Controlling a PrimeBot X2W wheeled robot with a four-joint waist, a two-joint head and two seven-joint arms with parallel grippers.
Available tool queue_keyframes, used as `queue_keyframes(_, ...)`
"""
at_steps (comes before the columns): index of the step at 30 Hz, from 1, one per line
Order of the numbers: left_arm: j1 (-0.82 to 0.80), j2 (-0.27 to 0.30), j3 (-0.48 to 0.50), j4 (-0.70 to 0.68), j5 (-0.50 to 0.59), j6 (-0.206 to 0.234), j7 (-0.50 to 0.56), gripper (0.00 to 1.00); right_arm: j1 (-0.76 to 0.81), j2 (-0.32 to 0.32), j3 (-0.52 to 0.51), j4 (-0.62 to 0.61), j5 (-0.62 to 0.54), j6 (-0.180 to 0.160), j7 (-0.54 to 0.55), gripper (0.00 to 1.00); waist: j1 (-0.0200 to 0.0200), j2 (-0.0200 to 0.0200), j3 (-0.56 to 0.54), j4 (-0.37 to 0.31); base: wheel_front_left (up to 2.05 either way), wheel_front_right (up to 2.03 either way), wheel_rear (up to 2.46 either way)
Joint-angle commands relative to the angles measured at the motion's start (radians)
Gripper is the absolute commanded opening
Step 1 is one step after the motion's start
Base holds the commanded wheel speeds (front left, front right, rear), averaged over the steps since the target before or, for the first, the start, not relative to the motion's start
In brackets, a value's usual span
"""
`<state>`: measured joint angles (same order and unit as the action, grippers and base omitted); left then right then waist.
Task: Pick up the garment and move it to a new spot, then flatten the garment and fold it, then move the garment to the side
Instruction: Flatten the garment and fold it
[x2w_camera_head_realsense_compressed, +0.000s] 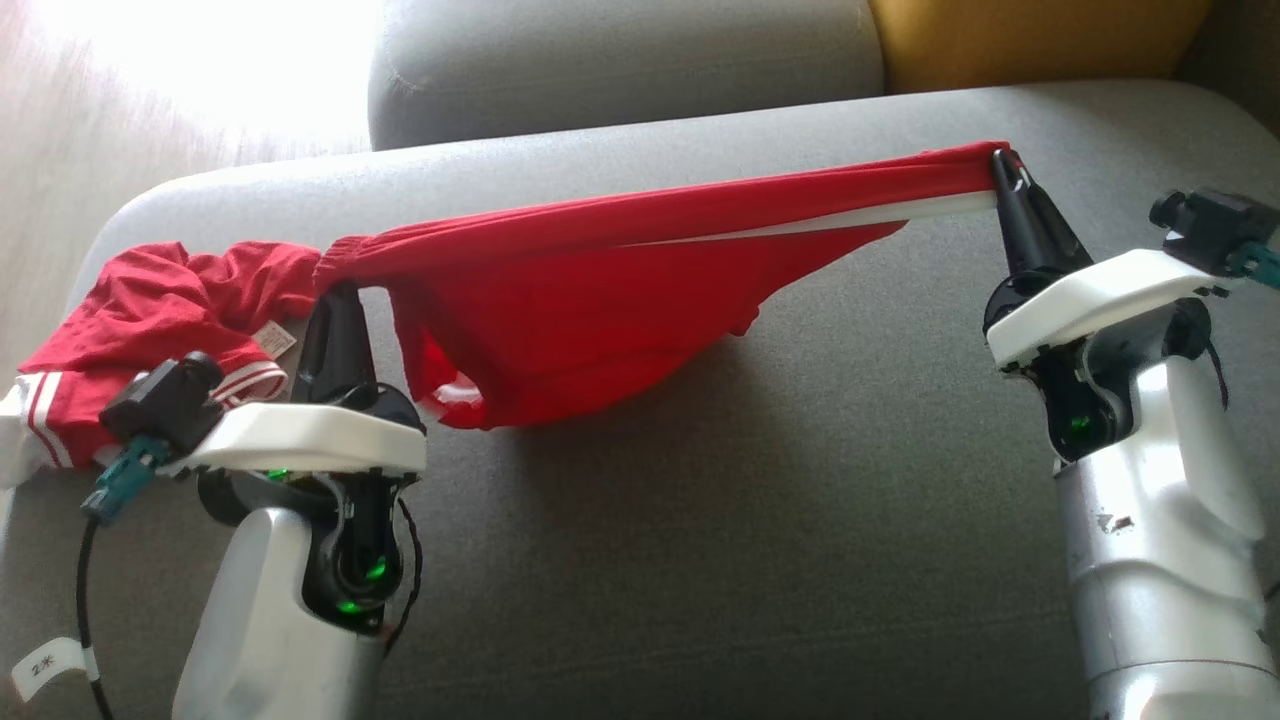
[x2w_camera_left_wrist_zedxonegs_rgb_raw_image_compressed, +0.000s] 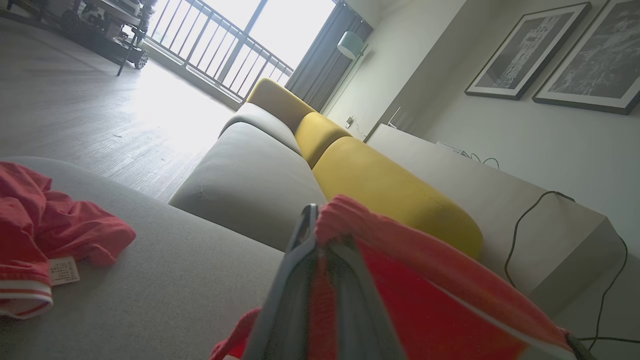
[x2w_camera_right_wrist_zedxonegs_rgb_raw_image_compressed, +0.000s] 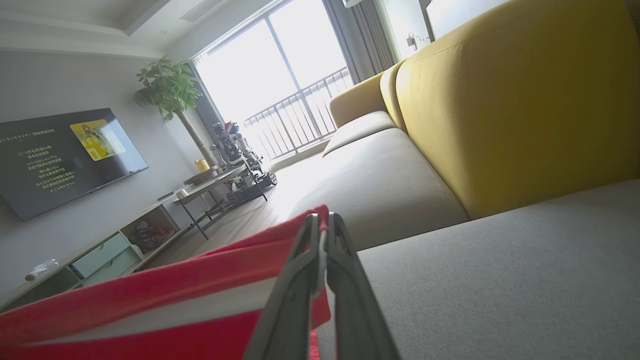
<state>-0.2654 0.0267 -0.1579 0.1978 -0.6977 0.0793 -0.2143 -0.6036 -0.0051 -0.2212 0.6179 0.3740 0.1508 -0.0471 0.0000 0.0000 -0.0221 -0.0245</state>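
A red garment (x2w_camera_head_realsense_compressed: 590, 300) with a white stripe hangs stretched between my two grippers above the grey sofa seat (x2w_camera_head_realsense_compressed: 750, 520). My left gripper (x2w_camera_head_realsense_compressed: 335, 270) is shut on its gathered left end, and the fabric sags down to the cushion in the middle. My right gripper (x2w_camera_head_realsense_compressed: 1000, 165) is shut on the right end, held higher. In the left wrist view the fingers (x2w_camera_left_wrist_zedxonegs_rgb_raw_image_compressed: 305, 260) pinch the red cloth (x2w_camera_left_wrist_zedxonegs_rgb_raw_image_compressed: 430, 300). The right wrist view has the closed gripper (x2w_camera_right_wrist_zedxonegs_rgb_raw_image_compressed: 322, 225) clamped on the garment's edge (x2w_camera_right_wrist_zedxonegs_rgb_raw_image_compressed: 165, 295).
A second red garment (x2w_camera_head_realsense_compressed: 150, 320) with white stripes and a label lies crumpled at the seat's left end, also seen as a red heap (x2w_camera_left_wrist_zedxonegs_rgb_raw_image_compressed: 45, 235). Yellow back cushions (x2w_camera_right_wrist_zedxonegs_rgb_raw_image_compressed: 520, 100) stand behind the seat. Wooden floor (x2w_camera_left_wrist_zedxonegs_rgb_raw_image_compressed: 100, 120) lies past the left edge.
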Motion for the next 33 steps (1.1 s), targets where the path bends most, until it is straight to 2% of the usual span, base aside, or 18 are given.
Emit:
queue_keyframes(1, -0.022, 0.053, 0.108, -0.026, -0.005, 0.029, -0.04, 0.0, -0.027, -0.045, -0.051, -0.047, 0.013, -0.02, -0.019, 0.0, 0.0, 0.0, 0.006, -0.004, 0.0, 0.0, 0.0)
queue_keyframes(11, -0.187, 0.104, 0.062, -0.051, 0.03, 0.015, 0.035, 0.0, -0.139, -0.045, -0.083, -0.125, -0.037, -0.02, 0.032, 0.0, 0.0, 0.0, 0.131, -0.011, 0.0, 0.0, 0.0)
queue_keyframes(17, -0.474, 0.144, 0.049, -0.042, 0.014, 0.011, 0.178, 0.0, -0.343, -0.045, -0.074, -0.177, -0.095, -0.02, 0.116, 0.0, 0.0, 0.0, 0.304, -0.008, 0.0, 0.0, 0.0)
queue_keyframes(21, -0.74, 0.185, 0.032, 0.058, 0.032, 0.004, 0.264, 0.0, -0.552, -0.045, -0.074, -0.115, -0.129, -0.02, 0.144, 0.0, 0.0, 0.0, 0.422, -0.012, 0.0, 0.0, 0.0)
queue_keyframes(26, -1.077, 0.184, 0.021, 0.243, 0.054, 0.008, 0.292, 0.0, -0.823, -0.045, -0.085, 0.031, -0.191, -0.02, 0.064, 0.0, 0.0, 0.0, 0.549, -0.018, 0.0, 0.0, 0.0)
queue_keyframes(29, -1.241, 0.177, 0.009, 0.344, 0.085, -0.001, 0.239, 0.0, -0.955, -0.045, -0.131, 0.11, -0.24, -0.02, -0.057, 0.0, 0.0, 0.0, 0.605, -0.018, 0.0, 0.0, 0.0)
queue_keyframes(33, -1.359, 0.159, -0.019, 0.454, 0.129, -0.026, 0.132, 0.0, -1.063, -0.045, -0.208, 0.207, -0.283, -0.02, -0.185, 0.0, 0.0, 0.0, 0.644, -0.017, 0.0, 0.0, 0.0)
